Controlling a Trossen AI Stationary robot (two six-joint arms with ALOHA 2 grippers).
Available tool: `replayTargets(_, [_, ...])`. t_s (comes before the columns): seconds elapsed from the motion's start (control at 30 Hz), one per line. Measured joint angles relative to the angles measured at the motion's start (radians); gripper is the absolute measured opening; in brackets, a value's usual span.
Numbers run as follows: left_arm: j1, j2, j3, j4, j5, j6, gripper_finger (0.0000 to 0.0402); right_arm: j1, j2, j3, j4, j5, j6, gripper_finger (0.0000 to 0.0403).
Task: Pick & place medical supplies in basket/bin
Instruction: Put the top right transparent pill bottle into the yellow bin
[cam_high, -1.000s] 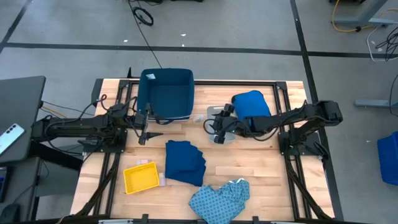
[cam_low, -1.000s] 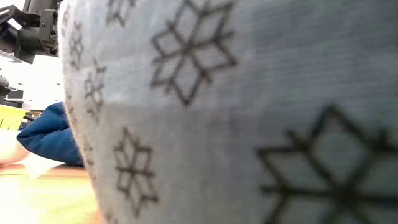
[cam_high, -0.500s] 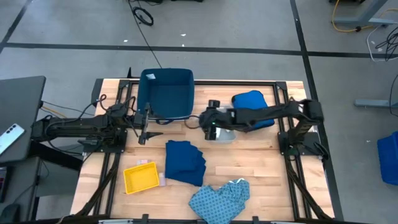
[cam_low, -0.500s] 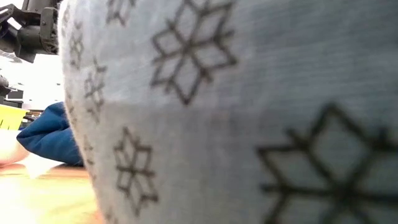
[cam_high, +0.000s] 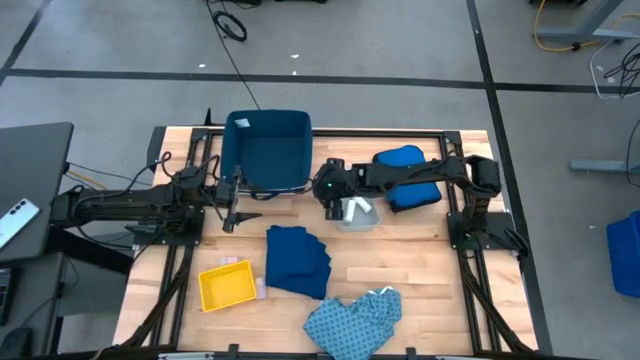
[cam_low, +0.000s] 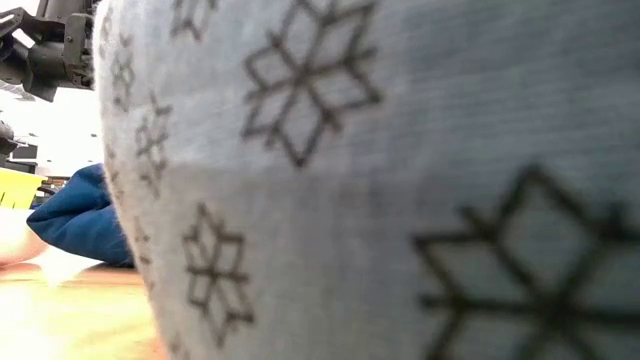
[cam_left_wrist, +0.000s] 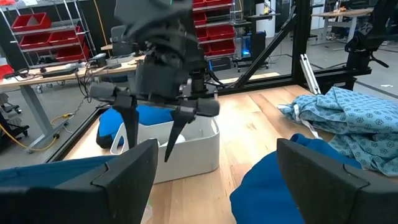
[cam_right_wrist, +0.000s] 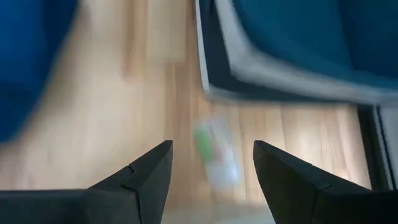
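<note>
My right gripper (cam_high: 327, 193) hangs open, fingers pointing down, just off the near right corner of the navy bin (cam_high: 267, 150). Its wrist view shows a small clear packet with a green mark (cam_right_wrist: 214, 152) lying flat on the wood between the fingers, untouched. The left wrist view shows this gripper (cam_left_wrist: 150, 146) in front of the light grey tray (cam_left_wrist: 186, 143). My left gripper (cam_high: 235, 212) waits open, left of the bin's near side. The navy garment (cam_high: 298, 260) and the light blue patterned garment (cam_high: 355, 320) lie on the table. The yellow tray (cam_high: 227, 285) sits near the left.
A royal-blue puffy bundle (cam_high: 405, 175) lies under the right arm, beside the grey tray (cam_high: 358, 213). A small white packet (cam_high: 262, 290) rests next to the yellow tray. The patterned cloth (cam_low: 400, 180) fills most of the low view. Bare wood shows between the bin and the navy garment.
My right arm has swung toward the table's left, carrying its gripper from over the grey tray to the spot beside the bin's near right corner. The left arm and the garments have stayed where they were.
</note>
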Motion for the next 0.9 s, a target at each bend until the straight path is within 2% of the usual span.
replayTargets(0.27, [0.0, 0.0, 0.0, 0.023, 0.0, 0.01, 0.0329, -0.01, 0.07, 0.0, 0.037, -0.015, -0.023, 0.0259])
replayTargets(0.5, [0.0, 0.0, 0.0, 0.026, 0.0, 0.014, 0.0329, -0.041, 0.096, 0.004, 0.07, -0.034, -0.035, 0.0261])
replayTargets(0.9, [0.0, 0.0, 0.0, 0.025, 0.0, 0.013, 0.0329, -0.08, 0.101, -0.001, -0.022, -0.054, -0.05, 0.026])
